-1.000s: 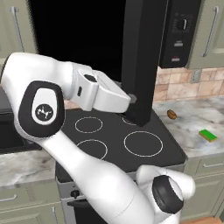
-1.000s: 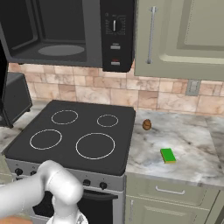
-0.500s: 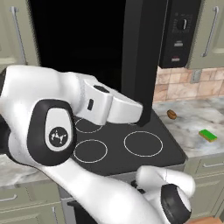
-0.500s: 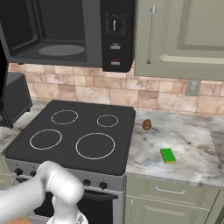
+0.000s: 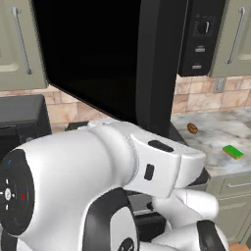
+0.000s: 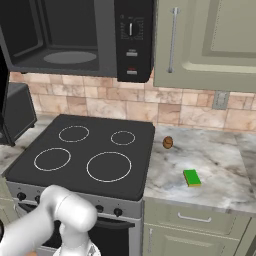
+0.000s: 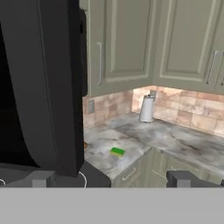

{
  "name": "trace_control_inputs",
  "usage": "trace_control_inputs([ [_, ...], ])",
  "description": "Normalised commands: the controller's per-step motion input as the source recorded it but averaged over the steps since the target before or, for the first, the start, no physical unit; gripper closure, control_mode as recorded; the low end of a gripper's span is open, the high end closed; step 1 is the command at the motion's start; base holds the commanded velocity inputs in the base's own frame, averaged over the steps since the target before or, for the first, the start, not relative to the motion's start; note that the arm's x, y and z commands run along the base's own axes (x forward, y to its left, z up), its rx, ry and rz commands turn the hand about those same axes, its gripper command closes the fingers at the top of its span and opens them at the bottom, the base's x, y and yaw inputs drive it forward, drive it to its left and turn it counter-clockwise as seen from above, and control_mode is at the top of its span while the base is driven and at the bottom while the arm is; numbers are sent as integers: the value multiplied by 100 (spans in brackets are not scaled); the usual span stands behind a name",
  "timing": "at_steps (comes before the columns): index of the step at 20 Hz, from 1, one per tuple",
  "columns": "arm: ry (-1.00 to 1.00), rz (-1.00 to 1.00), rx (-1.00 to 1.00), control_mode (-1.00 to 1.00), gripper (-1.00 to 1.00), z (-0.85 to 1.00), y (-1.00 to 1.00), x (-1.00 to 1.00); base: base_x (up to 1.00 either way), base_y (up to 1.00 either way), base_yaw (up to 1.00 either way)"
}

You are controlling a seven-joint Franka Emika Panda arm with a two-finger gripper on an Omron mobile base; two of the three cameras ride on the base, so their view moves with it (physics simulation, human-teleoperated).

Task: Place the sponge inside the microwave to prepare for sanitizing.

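Observation:
The sponge (image 6: pixel 191 177), green on top, lies flat on the marble counter (image 6: pixel 220 165) to the right of the stove; it also appears as a small sponge (image 5: pixel 233 151) and sponge (image 7: pixel 117 152). Above the stove the microwave (image 6: pixel 131 40) stands with its door (image 5: pixel 122 63) swung open, baring a grey interior with a round plate (image 6: pixel 70 57). In the hand view my gripper (image 7: pixel 111 179) is open, holding nothing. It is well short of the sponge, beside the open door (image 7: pixel 43 87).
A small brown roundish object (image 6: pixel 168 142) sits on the counter near the stove's back right corner. The black cooktop (image 6: pixel 85 155) is bare. A black toaster oven (image 6: pixel 15 112) stands at the left. A white upright object (image 7: pixel 146 109) stands in the counter corner.
My arm has swung toward the left base camera, and now covers the cooktop in that view. The sponge, the brown object and the microwave door have not moved.

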Motion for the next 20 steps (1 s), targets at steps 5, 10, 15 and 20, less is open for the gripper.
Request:
trace_control_inputs([
  [5, 0, 16, 13, -100, -100, 5, -44, -95, 0, 0, 0],
  [10, 0, 29, 30, -100, -100, 15, -81, -70, 0, 0, 0],
  [15, 17, 31, 43, -100, -100, 13, -77, -4, 0, 0, 0],
  [20, 25, 26, 50, -100, -100, 12, -77, 2, 0, 0, 0],
])
